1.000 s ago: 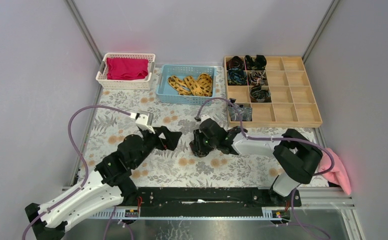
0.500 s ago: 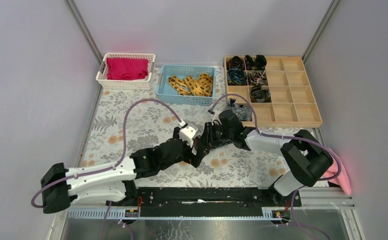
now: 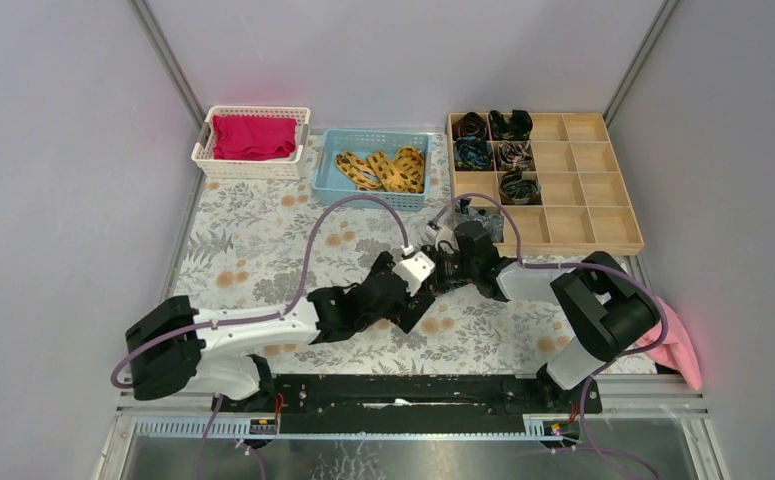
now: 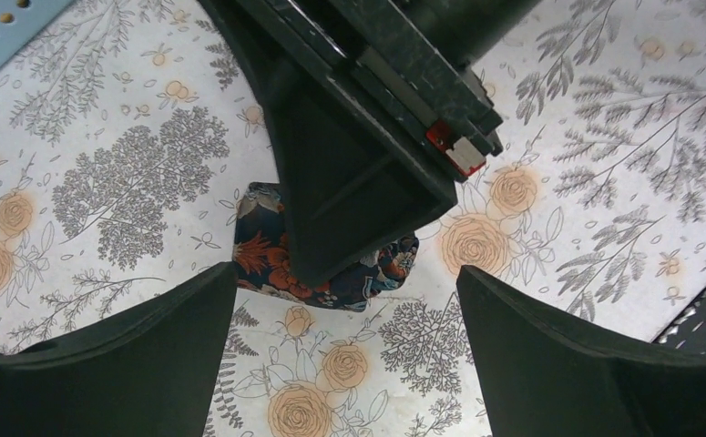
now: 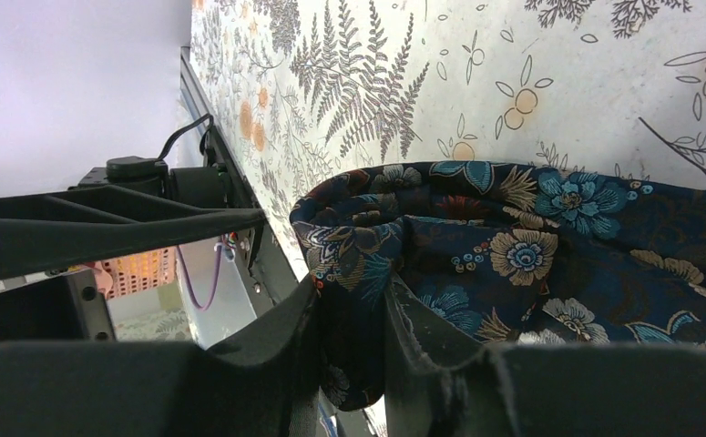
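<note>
Dark-blue floral fabric roll (image 5: 513, 246) lies on the flower-patterned counter (image 4: 103, 137); I read my right tool (image 5: 353, 314) clamped on it, left tool (image 4: 344, 282) wide open and empty above it.

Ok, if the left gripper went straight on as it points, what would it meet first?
Probably the right gripper, crossing between the open jaws of the left gripper, shut on the cloth; depth is unclear.
</note>
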Robot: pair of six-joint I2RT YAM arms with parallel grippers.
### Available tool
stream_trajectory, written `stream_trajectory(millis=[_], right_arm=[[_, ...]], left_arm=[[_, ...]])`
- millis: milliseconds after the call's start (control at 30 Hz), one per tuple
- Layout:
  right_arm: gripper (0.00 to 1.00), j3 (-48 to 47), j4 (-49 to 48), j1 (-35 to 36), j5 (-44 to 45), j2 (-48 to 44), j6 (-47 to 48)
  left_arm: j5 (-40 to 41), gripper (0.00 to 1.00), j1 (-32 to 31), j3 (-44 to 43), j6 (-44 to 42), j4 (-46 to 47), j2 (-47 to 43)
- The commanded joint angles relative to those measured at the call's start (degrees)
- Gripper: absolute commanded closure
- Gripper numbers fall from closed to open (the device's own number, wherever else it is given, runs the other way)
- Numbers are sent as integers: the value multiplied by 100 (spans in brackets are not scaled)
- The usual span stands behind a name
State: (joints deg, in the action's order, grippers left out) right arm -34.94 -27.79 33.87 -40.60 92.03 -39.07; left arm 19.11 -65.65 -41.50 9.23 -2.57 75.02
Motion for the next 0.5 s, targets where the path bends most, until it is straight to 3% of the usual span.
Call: stream_trajectory(millis=[0,167,333,467], right_arm=[[86,-25,-255,-87,-395,84,11],[86,-43,-257,-108,-469,87,22],[87,-27,-302,-113,-569,131,-4],[87,-26,-389,-125,-649,156,-50]], left_arm=[[-191,1,3,-352,-405,-10,391],[-104,1,165,-574,-533,-176,602],[-1313,1,1005,-688,-825,-200,605],[-1660,1,1123,-874,-888,-281,872]])
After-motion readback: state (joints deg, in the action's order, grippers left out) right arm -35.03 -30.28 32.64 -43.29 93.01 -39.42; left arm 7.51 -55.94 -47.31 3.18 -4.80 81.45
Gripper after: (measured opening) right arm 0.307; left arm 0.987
